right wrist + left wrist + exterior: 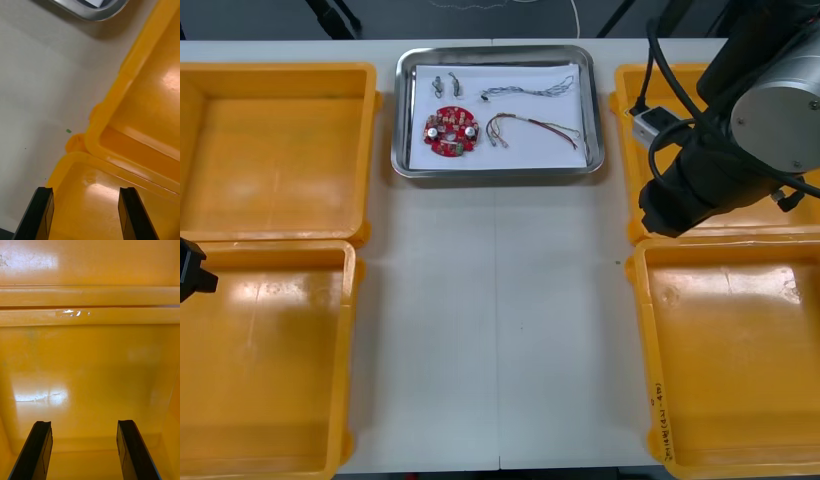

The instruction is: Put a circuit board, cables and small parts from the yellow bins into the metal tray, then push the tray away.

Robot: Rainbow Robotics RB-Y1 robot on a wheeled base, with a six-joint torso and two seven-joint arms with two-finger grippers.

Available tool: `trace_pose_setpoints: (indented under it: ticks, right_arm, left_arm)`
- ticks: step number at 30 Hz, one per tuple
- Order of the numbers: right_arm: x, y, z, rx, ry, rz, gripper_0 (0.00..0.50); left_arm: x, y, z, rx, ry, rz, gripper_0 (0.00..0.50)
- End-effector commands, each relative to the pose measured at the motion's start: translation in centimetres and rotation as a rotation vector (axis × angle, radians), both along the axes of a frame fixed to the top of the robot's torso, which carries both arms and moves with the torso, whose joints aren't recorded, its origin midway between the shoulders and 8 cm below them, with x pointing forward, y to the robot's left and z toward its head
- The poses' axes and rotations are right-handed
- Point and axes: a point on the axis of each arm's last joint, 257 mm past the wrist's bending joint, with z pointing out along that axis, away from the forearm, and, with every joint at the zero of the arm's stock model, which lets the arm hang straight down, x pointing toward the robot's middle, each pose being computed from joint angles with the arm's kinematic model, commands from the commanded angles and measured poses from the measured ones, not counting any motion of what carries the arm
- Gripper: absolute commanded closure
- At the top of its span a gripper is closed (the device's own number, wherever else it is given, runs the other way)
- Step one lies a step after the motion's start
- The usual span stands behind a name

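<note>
A light table (500, 330) bears four rectangular yellow plastic bins (348, 350), one pair lined up along its left side, the other pair (643, 350) along its right. A shiny rectangular metal tray (498, 173) with rounded corners sits between the two far bins, just beside each.

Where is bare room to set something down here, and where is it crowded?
Bare: the table strip between the left and right yellow bins, nearer than the metal tray; the bins' visible floors too. Crowded: the tray, holding circuit board, cables, small metal parts. Right gripper hangs over the right bins' rims, left gripper over a left bin.
</note>
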Motion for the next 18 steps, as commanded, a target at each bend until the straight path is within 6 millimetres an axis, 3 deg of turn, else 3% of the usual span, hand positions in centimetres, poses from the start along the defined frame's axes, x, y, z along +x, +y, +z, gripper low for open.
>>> trace_pose_setpoints:
  ticks: [1,9,18]
  right_arm:
    - [0.3,-3.5,1.3,0.061,-0.047,-0.14,0.0]
    - [-0.9,-7.3,0.5,0.101,-0.065,-0.252,0.0]
    - [-3.8,-11.3,-1.8,0.098,-0.067,-0.363,0.0]
  left_arm:
    - [-0.4,1.4,1.4,0.068,-0.019,-0.05,0.0]
    - [-0.4,1.4,1.4,0.068,-0.019,-0.05,0.0]
    - [-0.4,1.4,1.4,0.068,-0.019,-0.05,0.0]
